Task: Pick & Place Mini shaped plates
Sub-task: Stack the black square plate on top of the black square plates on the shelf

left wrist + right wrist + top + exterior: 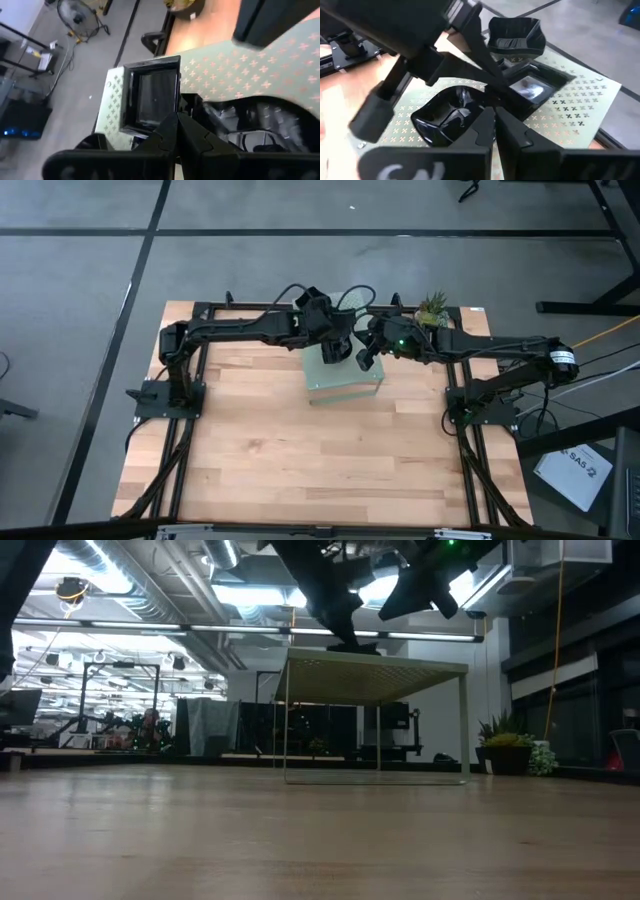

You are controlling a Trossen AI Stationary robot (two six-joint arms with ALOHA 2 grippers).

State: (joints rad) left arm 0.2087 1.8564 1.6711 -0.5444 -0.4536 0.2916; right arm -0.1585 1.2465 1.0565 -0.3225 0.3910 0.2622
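While both arms crowd over the green perforated box (pixel 344 376) at the back middle of the table (pixel 300 460), the left gripper (pixel 176 125) has its fingers pinched together with nothing between them, tip just beside a square black plate (pixel 152 97) on the box top. The right gripper (pixel 492 116) is likewise closed down to a narrow pinch; I can't confirm it has anything. Its tip sits at the rim of a wavy-rimmed plate (pixel 452 117).

A third plate, deeper (pixel 515 36), sits at the far edge of the box, near the others.

Handling guess: light, rigid, glossy, so slippery and probably chippable. A flat pinch on the base will likely slide; take the raised rim, one finger inside, one outside.

Views: the right wrist view shows all three plates and the left arm crossing over them. The left wrist view gives a clear look at the square one only. The high view gives arm layout, but the plates are hidden under the grippers. The low view shows only the box side and the arms above it.
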